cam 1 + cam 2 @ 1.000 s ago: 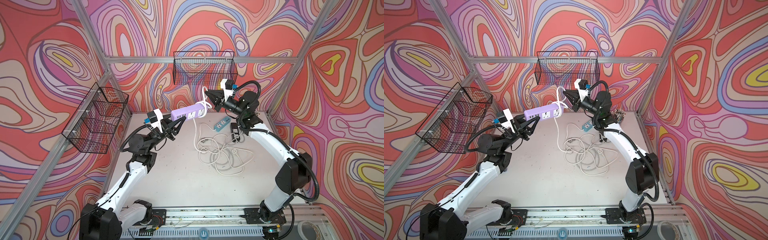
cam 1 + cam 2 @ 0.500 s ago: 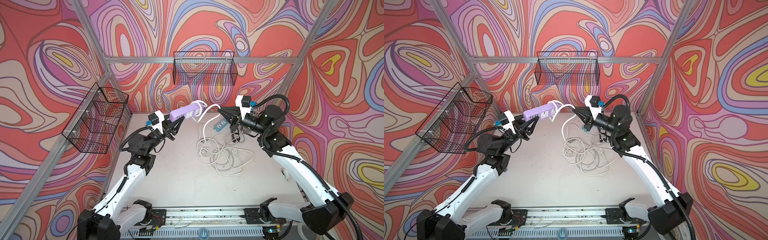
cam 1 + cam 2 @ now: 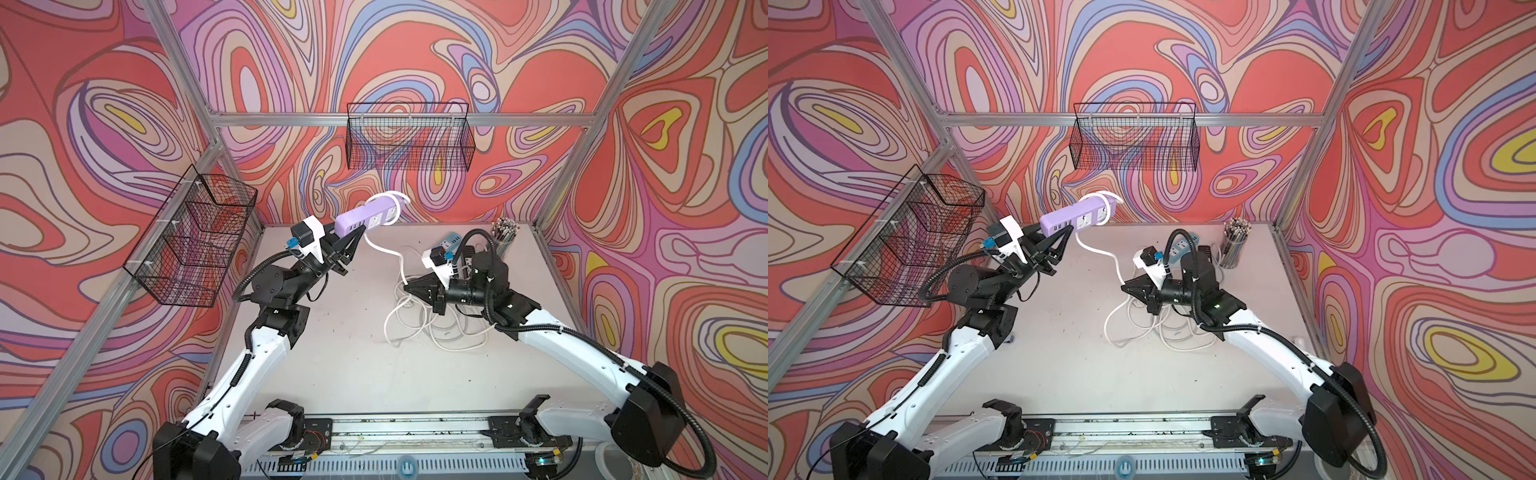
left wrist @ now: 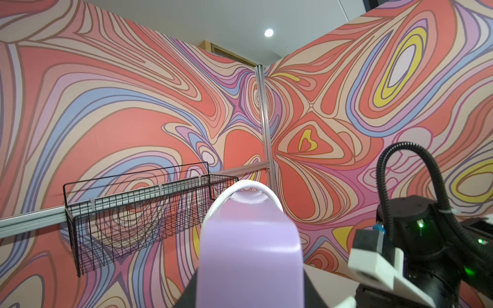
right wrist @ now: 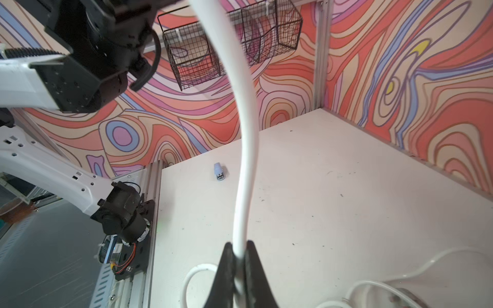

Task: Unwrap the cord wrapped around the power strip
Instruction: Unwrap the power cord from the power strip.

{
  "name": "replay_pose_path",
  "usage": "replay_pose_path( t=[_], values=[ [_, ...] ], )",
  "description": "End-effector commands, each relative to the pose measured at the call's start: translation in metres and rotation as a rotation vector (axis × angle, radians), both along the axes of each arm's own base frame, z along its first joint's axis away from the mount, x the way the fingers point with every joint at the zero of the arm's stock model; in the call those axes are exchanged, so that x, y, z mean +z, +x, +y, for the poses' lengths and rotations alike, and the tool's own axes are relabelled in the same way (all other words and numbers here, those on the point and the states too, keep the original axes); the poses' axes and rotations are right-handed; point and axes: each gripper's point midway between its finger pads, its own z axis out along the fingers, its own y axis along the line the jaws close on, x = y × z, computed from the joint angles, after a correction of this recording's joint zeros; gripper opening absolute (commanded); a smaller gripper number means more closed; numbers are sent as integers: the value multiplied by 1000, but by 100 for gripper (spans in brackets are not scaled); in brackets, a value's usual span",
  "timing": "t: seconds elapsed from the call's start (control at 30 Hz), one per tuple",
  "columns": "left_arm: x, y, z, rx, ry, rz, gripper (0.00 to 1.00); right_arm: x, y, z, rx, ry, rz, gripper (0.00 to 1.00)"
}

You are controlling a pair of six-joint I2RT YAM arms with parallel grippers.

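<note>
Tightly, left hand (image 3: 345,235) on strip (image 3: 371,213); right hand (image 5: 240,246), cord (image 5: 247,128)

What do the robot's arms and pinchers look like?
The left arm and right arm have smooth white shells with chunky black joints. A ribbed black cable loops along each. The left gripper and right gripper are black and pointed like beaks, each behind a white block with a small blue plug.
</note>
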Motion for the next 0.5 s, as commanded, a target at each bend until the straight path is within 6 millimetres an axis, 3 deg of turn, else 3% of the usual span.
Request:
replay_pose_path(
  t=[0.0, 0.2, 0.47],
  values=[
    [43, -24, 4, -34, -54, -123, 0, -25, 6, 16, -16, 13, 30, 0],
    [55, -31, -6, -78, -58, -144, 0, -66, 37, 40, -61, 29, 54, 0],
    [49, -30, -15, -97, -52, -137, 0, -123, 87, 58, -180, -4, 61, 0]
  ],
)
